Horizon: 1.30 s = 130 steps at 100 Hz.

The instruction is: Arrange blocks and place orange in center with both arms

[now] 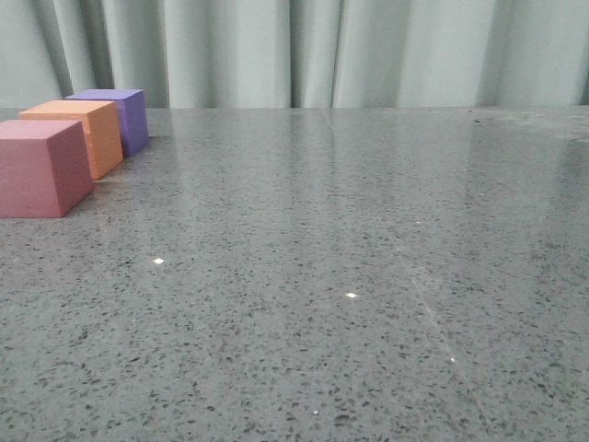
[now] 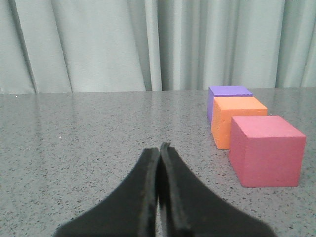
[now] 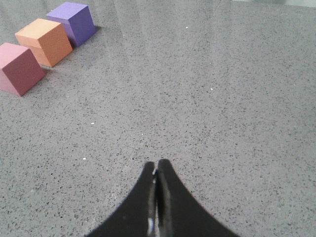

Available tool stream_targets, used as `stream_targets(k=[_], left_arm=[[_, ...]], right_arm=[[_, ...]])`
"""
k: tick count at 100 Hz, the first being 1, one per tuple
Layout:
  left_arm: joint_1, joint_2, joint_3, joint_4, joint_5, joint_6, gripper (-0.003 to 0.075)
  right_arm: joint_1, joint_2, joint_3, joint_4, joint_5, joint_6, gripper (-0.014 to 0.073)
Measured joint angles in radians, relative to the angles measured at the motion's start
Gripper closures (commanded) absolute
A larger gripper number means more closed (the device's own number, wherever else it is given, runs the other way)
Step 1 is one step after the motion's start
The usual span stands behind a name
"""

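Flanking the orange cube (image 1: 74, 133), 2 cubes (image 1: 41, 166) align; both grippers (image 2: 159, 150) clenched, empty.

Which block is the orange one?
Look at the grey table, far left side, where three blocks sit in a row running away from the robot. The orange block is the middle one, between the pink block in front and the purple block behind.

Three cubes line the table's (image 1: 368, 276) nine-o'clock edge. The orange cube (image 1: 78, 133) sits between the pink-red cube (image 1: 41, 166) and the purple cube (image 1: 124, 115).
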Motion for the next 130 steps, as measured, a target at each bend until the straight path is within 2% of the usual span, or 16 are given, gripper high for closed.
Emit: stream_targets(k=[24, 46, 74, 88, 110, 130], left_arm=[[0.000, 0.000, 0.000, 0.000, 0.000, 0.000, 0.0739], [0.000, 0.000, 0.000, 0.000, 0.000, 0.000, 0.0739], [0.000, 0.000, 0.000, 0.000, 0.000, 0.000, 0.0739], [0.000, 0.000, 0.000, 0.000, 0.000, 0.000, 0.0739], [0.000, 0.000, 0.000, 0.000, 0.000, 0.000, 0.0739], [0.000, 0.000, 0.000, 0.000, 0.000, 0.000, 0.0739]], right_arm=[[0.000, 0.000, 0.002, 0.000, 0.000, 0.000, 0.0715], [-0.024, -0.005, 0.086, -0.014, -0.107, 0.000, 0.0715], [-0.189, -0.106, 0.272, -0.016, -0.388, 0.000, 0.0715], [-0.299, -0.192, 0.377, -0.018, -0.477, 0.000, 0.0715], [-0.450, -0.362, 0.520, -0.049, -0.506, 0.000, 0.0715], [-0.508, -0.507, 0.605, -0.057, -0.506, 0.000, 0.0715]])
